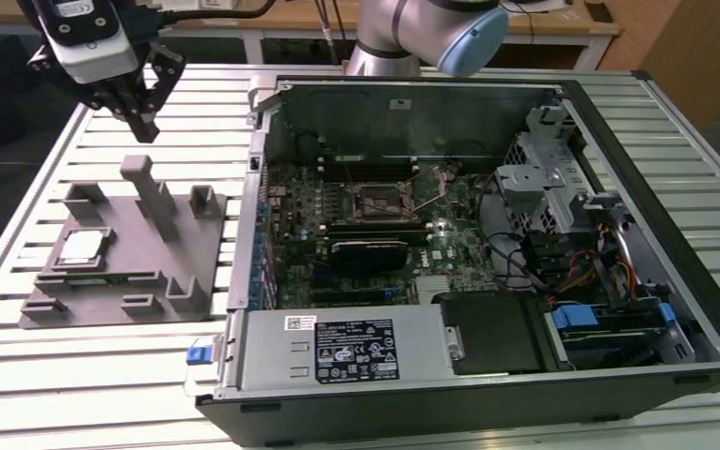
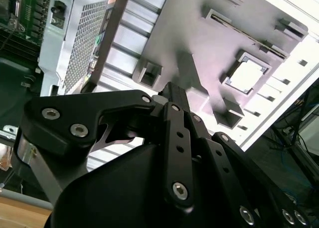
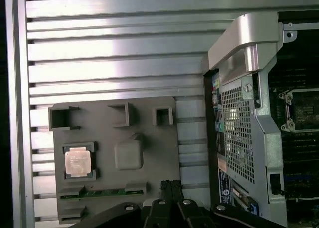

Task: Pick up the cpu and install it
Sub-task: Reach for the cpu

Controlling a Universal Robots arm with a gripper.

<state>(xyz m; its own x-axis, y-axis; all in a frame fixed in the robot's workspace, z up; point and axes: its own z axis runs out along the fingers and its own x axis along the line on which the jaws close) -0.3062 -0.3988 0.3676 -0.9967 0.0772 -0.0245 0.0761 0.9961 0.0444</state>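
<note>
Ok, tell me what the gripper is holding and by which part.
Nothing: the black gripper hangs empty, jaws together; the silver-grey square cpu lies in the grey fixture.

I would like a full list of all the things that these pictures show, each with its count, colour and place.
thin flat square cpu with metal top: one, silver-grey, seated in a square recess of the fixture
moulded plastic fixture with upright posts: one, grey, on the table, at the exterior view's left of the case
open desktop computer case: one, black, lying on the table
motherboard: one, green, inside the case
square metal socket frame: one, silver, on the motherboard
metal power supply box: one, silver, inside the case
slatted aluminium table: one, silver, under everything
robot arm: one, silver and blue, behind the case
gripper: one, black, shut and empty, near the fixture, apart from the cpu
</note>
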